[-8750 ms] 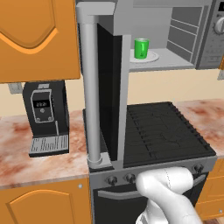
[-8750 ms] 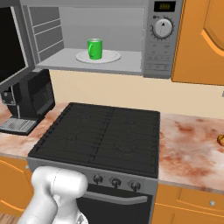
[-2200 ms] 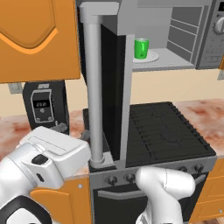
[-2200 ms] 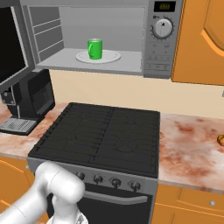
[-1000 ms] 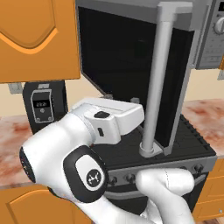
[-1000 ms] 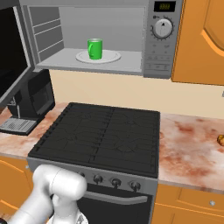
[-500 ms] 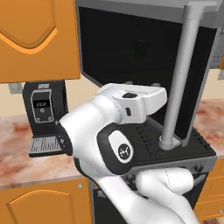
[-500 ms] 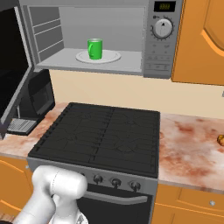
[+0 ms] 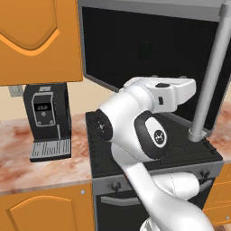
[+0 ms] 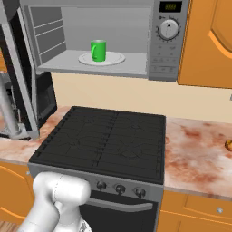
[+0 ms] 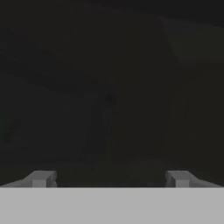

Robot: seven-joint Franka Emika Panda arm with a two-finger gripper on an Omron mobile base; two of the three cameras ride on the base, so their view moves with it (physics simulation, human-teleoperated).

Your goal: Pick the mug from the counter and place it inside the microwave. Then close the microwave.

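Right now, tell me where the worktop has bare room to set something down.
Freest: the counter right of the stove, bare up to a small orange-brown lump at its far right edge. Left of the stove it is crowded: the coffee machine stands there, and the microwave door swings over that corner.
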